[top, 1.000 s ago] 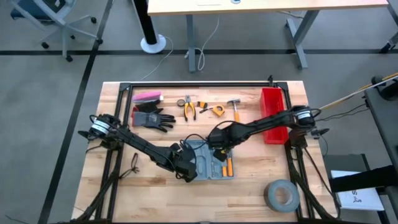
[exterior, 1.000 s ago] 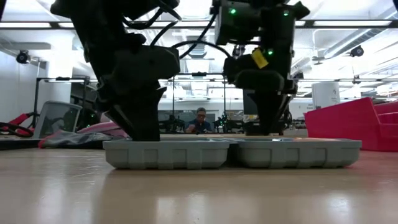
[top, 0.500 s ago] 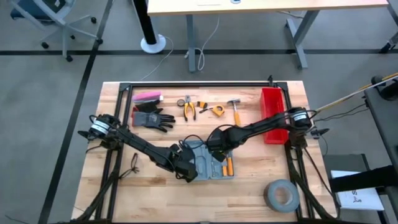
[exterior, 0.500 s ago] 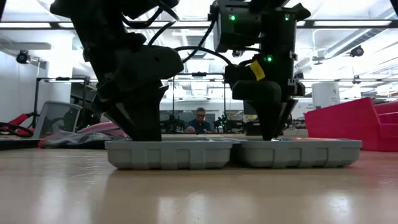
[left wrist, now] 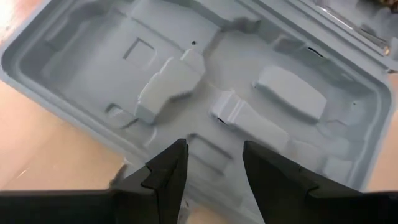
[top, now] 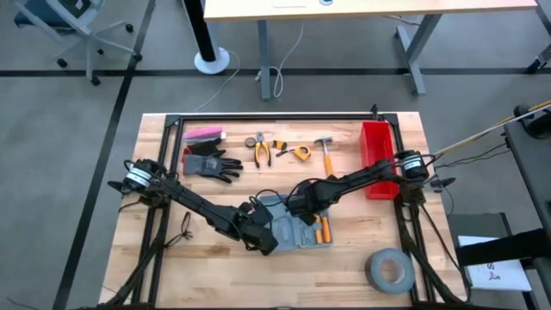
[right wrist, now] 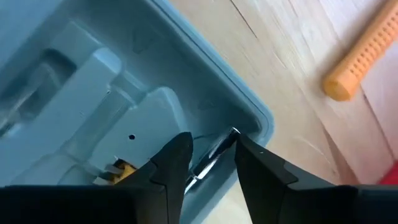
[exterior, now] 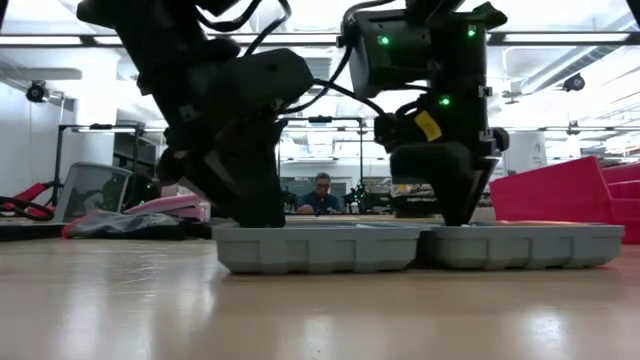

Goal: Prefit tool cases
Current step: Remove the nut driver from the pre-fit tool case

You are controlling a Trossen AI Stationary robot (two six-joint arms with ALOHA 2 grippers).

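Both arms reach down into the open tool case (top: 297, 231) near the middle of the table (top: 362, 258)

The left gripper (left wrist: 211, 163) comes in low from the left side and hangs over the case's empty moulded half, its fingers (left wrist: 166, 168) a little apart with nothing between them — the near rim lies just under the tips. The right gripper (right wrist: 211, 152) stretches in from the right side to the other half, fingers (right wrist: 176, 155) slightly parted around a thin metal piece at the case's corner; whether they pinch it, I cannot tell. Beyond the right gripper lie a hammer (top: 325, 151), pliers (top: 261, 149) and a red bin (top: 376, 157); a tape roll (top: 389, 269) sits nearer the front edge — a seated person (exterior: 322, 194) shows in the room behind
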